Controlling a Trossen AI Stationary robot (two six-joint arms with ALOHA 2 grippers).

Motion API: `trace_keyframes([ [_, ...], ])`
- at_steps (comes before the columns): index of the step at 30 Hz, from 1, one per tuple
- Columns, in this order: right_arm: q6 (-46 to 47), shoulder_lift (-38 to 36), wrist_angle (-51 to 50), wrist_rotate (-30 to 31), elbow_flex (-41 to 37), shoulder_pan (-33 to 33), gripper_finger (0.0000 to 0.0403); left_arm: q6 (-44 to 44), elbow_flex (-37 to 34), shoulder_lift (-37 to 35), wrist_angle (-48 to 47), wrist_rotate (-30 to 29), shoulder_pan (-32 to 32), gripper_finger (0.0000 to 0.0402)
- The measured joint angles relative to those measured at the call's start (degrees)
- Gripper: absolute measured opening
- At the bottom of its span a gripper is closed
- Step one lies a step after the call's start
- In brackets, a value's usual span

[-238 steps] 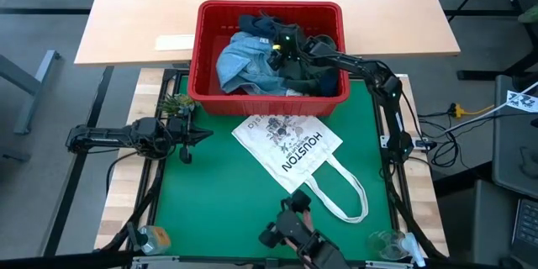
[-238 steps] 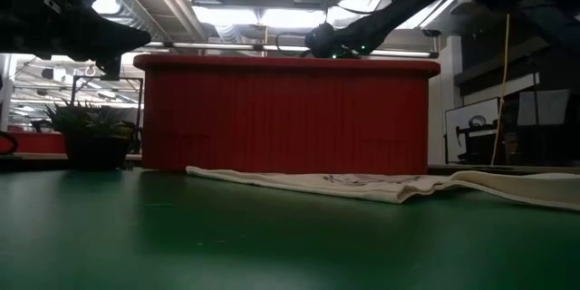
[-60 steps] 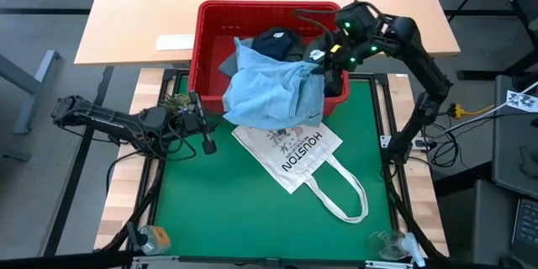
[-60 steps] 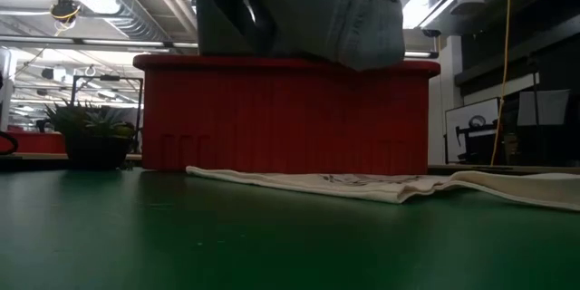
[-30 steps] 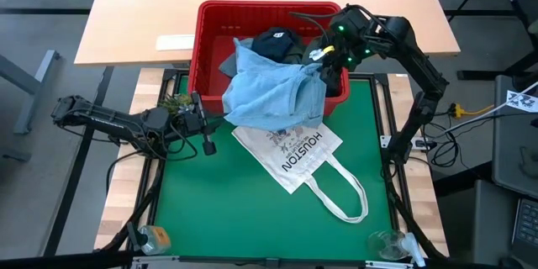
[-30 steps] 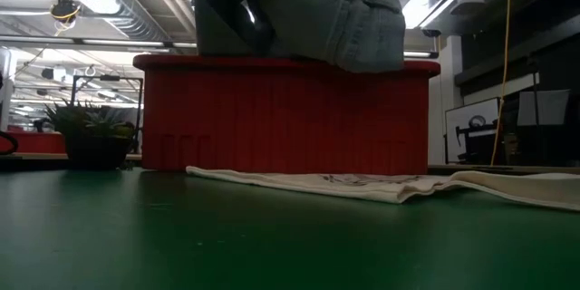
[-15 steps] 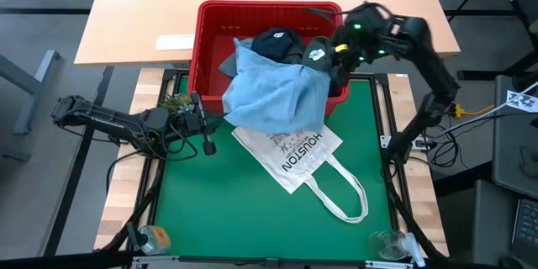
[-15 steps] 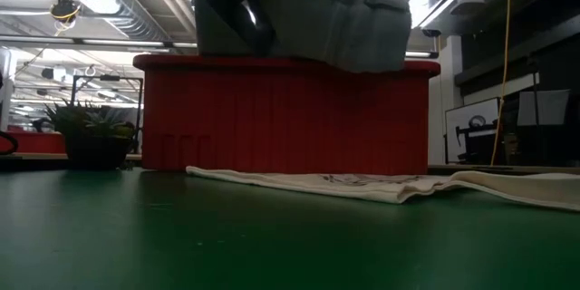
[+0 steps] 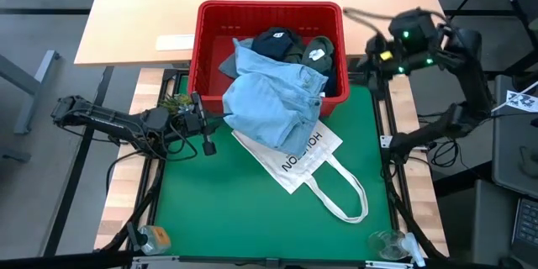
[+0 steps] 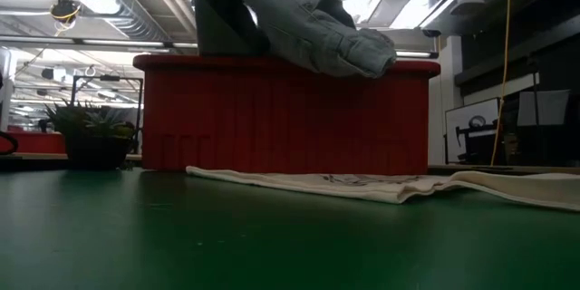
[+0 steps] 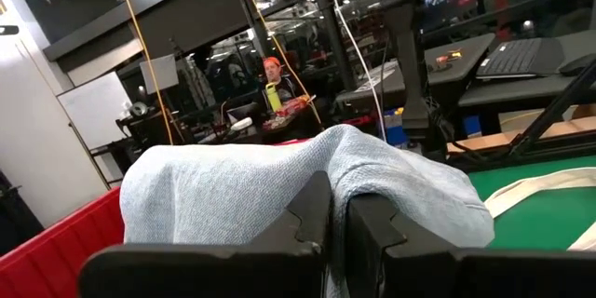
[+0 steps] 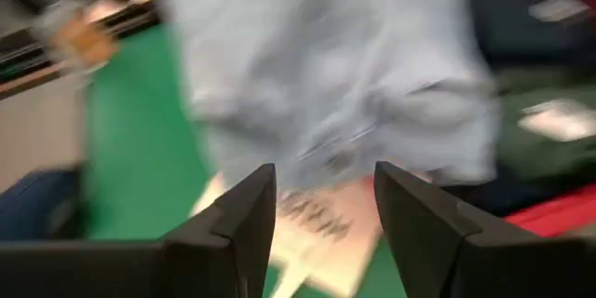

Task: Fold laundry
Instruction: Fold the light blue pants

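A light blue denim garment (image 9: 273, 109) is draped over the near rim of the red basket (image 9: 199, 50) and hangs in the air above the white tote bag (image 9: 313, 166). A navy garment (image 9: 273, 42) and an olive one (image 9: 313, 50) lie inside the basket. My left gripper (image 9: 208, 128) is shut and points level at the denim's left edge (image 11: 233, 196). My right gripper (image 9: 370, 57) is open in the air, right of the basket and clear of the laundry. In the right wrist view, nothing lies between its fingers (image 12: 244, 223). My left gripper holds the denim's left side pinched between its fingertips.
A small potted plant (image 9: 176, 102) stands just behind my left gripper at the mat's far left. The tote's long handles (image 9: 349, 202) loop toward the near right. Small clear objects sit at both near corners (image 9: 151, 237) (image 9: 391, 244). The green mat's near left lies bare (image 9: 218, 210).
My right gripper has drawn back from over the basket toward the table's right edge and risen, leaving the denim. The denim's right part, held up before, has dropped. The garment has slumped lower over the basket's near rim and farther out above the tote.
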Motion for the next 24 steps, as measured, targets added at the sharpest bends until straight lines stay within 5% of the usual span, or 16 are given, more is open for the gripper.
trace_keyframes([
  [5, 6.9, -12.2, 6.3, 0.8, -21.9, 0.0, 0.0182, 0.0, 0.0, 0.0, 0.0, 0.0, 0.0, 0.0011],
  [14, 27.3, -31.6, 44.7, -7.9, -64.3, 0.0, 0.0182, 0.0, 0.0, 0.0, 0.0, 0.0, 0.0, 0.0011],
  [19, 33.1, -34.9, 55.1, -13.5, -77.3, 0.4, 0.0182, 0.0, 0.0, 0.0, 0.0, 0.0, 0.0, 0.0011],
  [24, 33.3, -34.1, 59.8, -9.5, -82.8, 5.5, 0.0182, -1.1, 0.0, 0.0, 0.0, 0.0, 0.0, 0.0011],
])
